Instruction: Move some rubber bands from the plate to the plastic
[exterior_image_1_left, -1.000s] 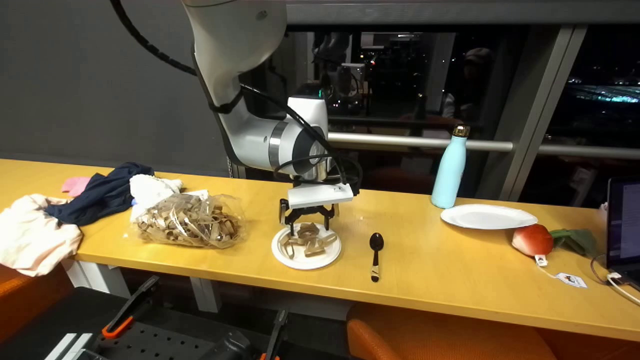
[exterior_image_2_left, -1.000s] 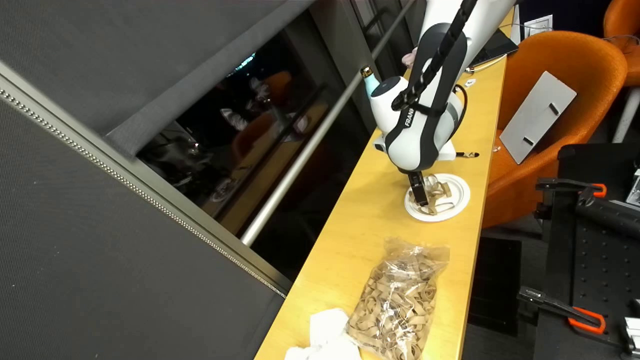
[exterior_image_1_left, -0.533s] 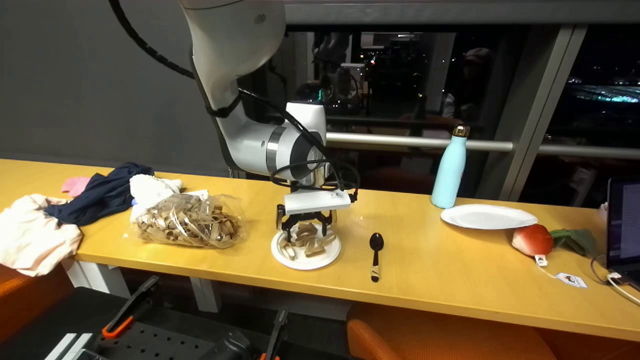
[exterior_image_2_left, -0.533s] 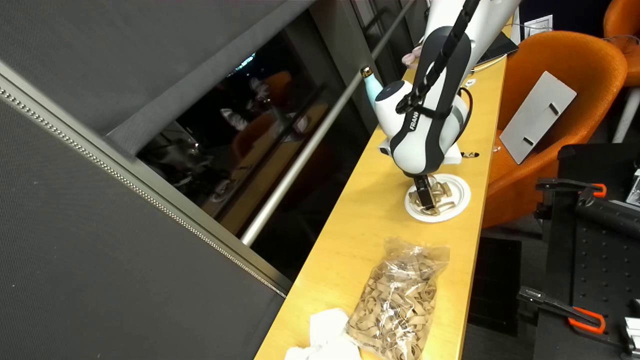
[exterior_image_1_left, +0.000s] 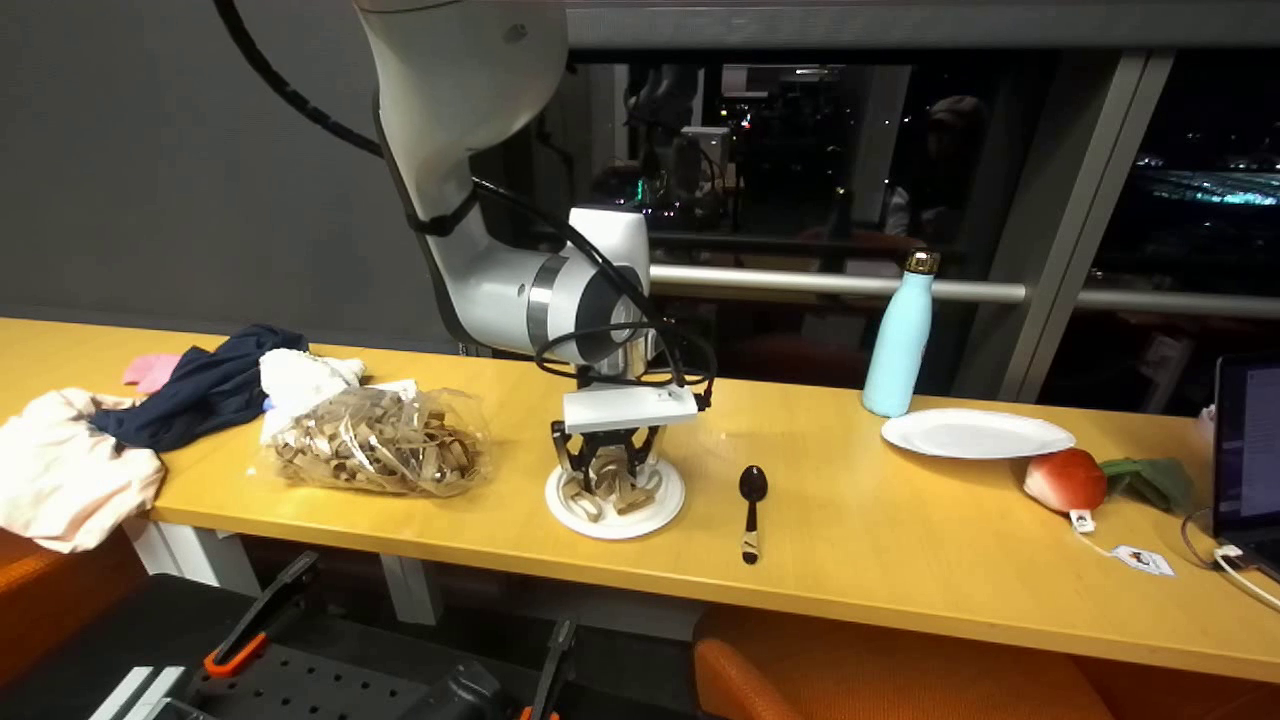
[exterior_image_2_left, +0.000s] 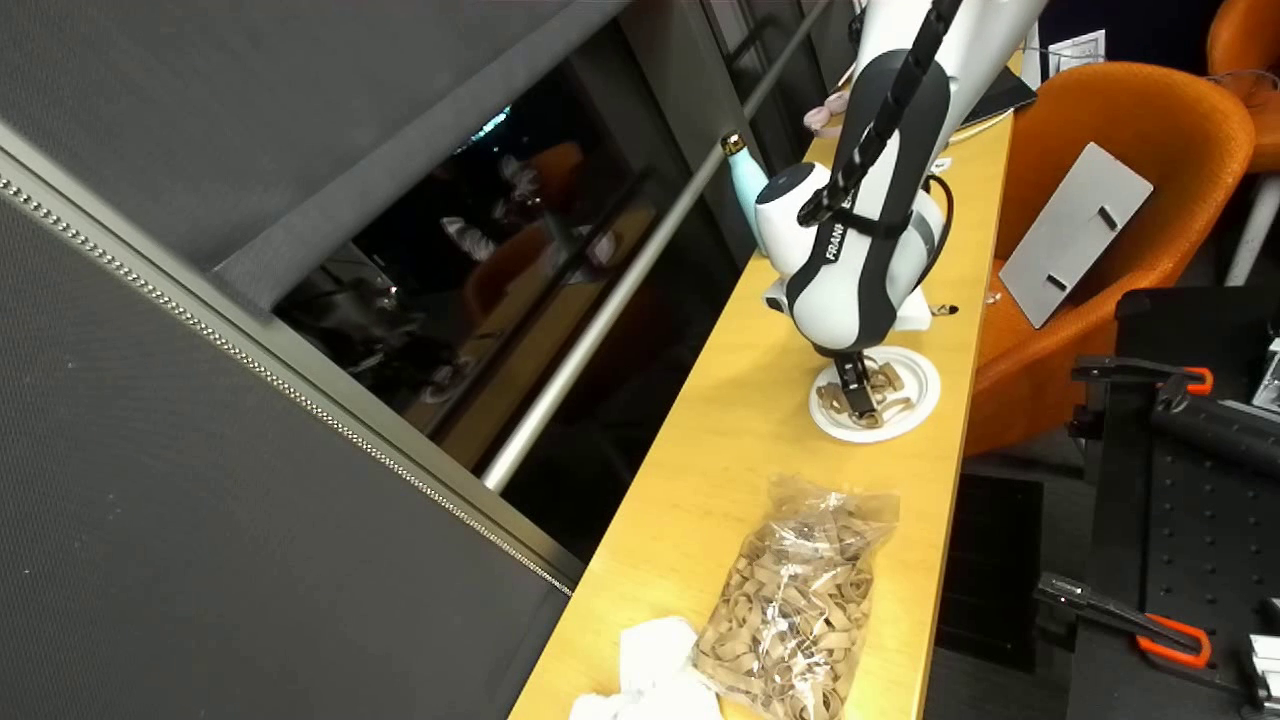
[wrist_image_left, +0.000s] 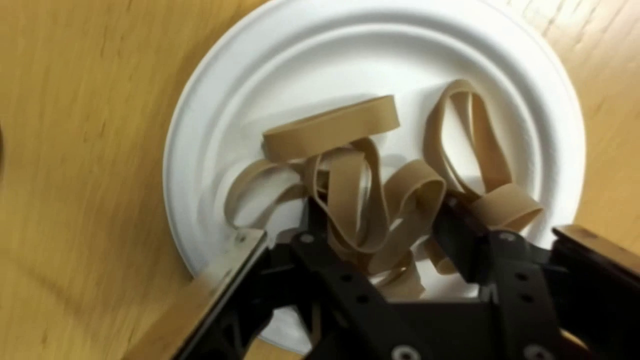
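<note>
Looped tan rubber bands (wrist_image_left: 346, 182) are heaped on a round white plate (wrist_image_left: 192, 125); in the wrist view, one flat band (wrist_image_left: 332, 128) is angled, its long axis rising rightward. Others are straddled by a black two-fingered gripper (wrist_image_left: 382, 215), jaws partly apart; whether any are pinched cannot be told.

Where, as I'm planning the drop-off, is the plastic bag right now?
In an exterior view, the plastic bag lies on the table, left of the round plate under the gripper and next to a white cloth.
</note>
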